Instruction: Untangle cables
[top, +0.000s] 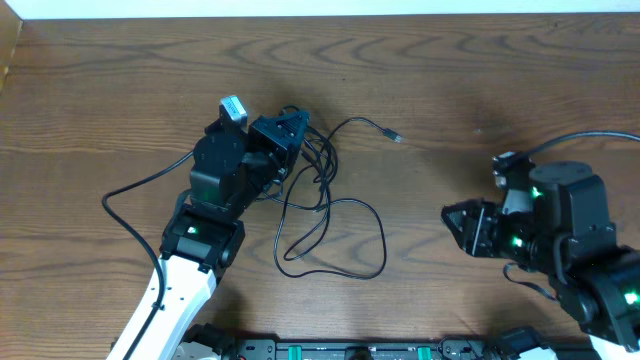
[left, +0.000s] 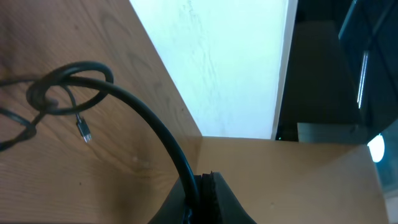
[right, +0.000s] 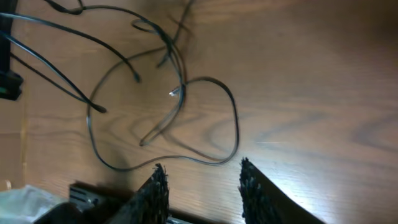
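Note:
The cables (top: 325, 205) are thin black cords lying in loose, crossing loops on the wooden table at centre left. One strand runs out to a small plug (top: 396, 135). My left gripper (top: 288, 128) sits at the upper left of the tangle. In its wrist view the left gripper (left: 202, 177) is shut on a black cable (left: 149, 121) that arcs up to a coiled loop (left: 65, 84) with a small plug (left: 84, 130) hanging by it. My right gripper (top: 455, 225) stands open to the right of the tangle, apart from it. The right gripper (right: 202, 171) has bare table between its fingers, and the cable loops (right: 186, 93) lie beyond it.
A thicker black cord (top: 140, 185) trails from the left arm across the table toward its left side. Another cord (top: 585, 138) arcs behind the right arm. The table's far edge meets a white wall (left: 217, 62). The arm bases line the front edge (top: 350, 350).

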